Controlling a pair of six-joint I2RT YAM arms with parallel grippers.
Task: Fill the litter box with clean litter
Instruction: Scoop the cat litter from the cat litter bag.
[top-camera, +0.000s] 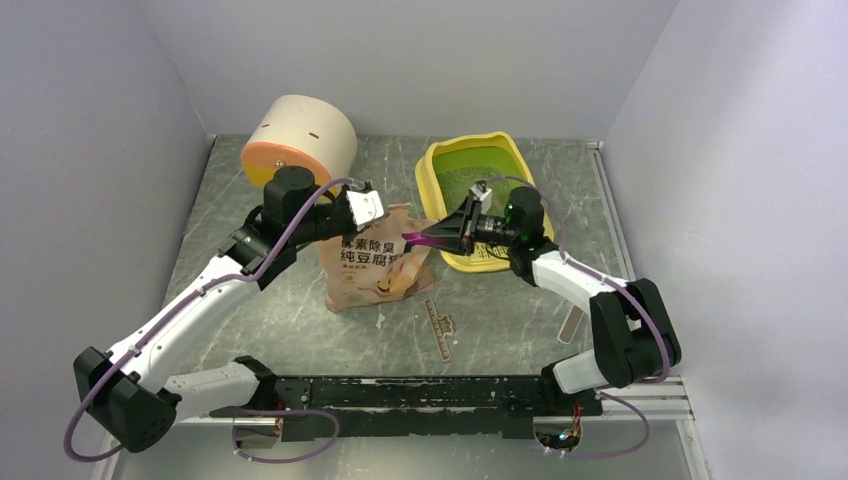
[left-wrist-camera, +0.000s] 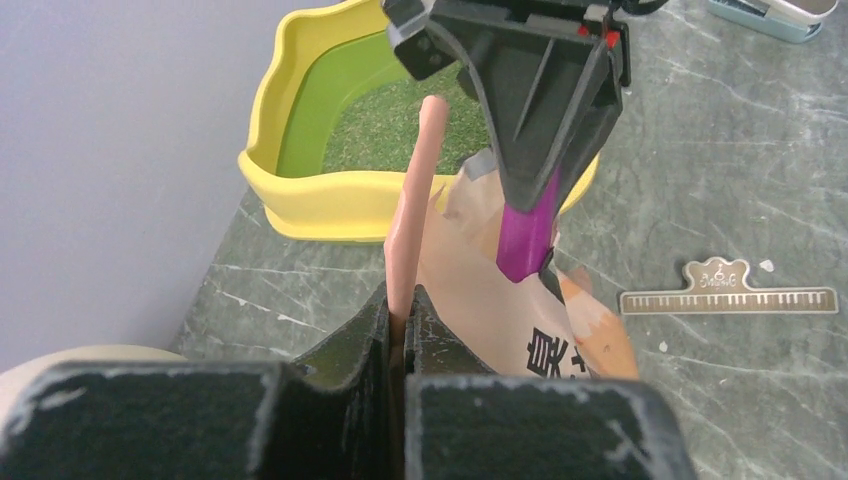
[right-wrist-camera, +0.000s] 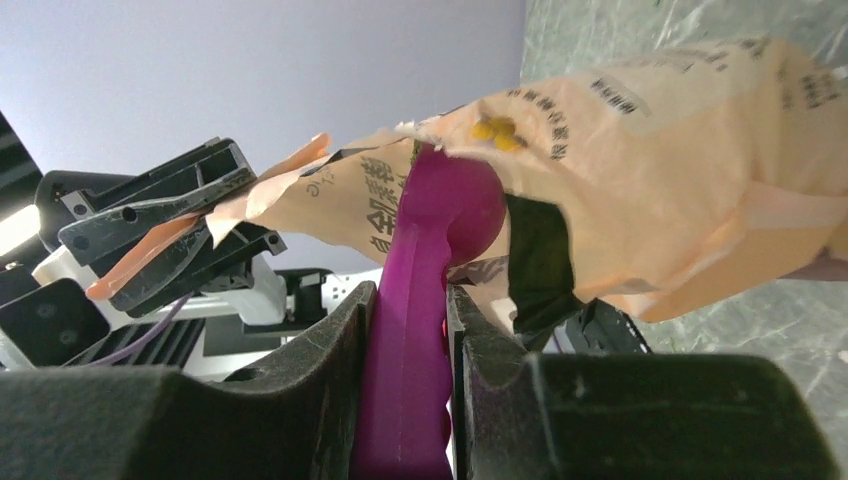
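The yellow litter box (top-camera: 432, 165) with a lime-green pan stands at the back right; it also shows in the left wrist view (left-wrist-camera: 300, 200). A thin layer of pale greenish litter (top-camera: 478, 178) covers its floor (left-wrist-camera: 400, 125). The tan printed bag (top-camera: 375, 265) stands in front of it to the left. My left gripper (top-camera: 375, 208) is shut on the bag's top edge (left-wrist-camera: 403, 300). My right gripper (top-camera: 455, 232) is shut on the handle of a magenta scoop (top-camera: 425, 240). The scoop is against the outside of the bag's upper side.
A cream-and-orange cylindrical container (top-camera: 298, 140) lies at the back left. A beige ruler-like clip (top-camera: 440, 325) lies on the table in front of the bag, also in the left wrist view (left-wrist-camera: 727, 295). Grey walls close in the left, back and right sides.
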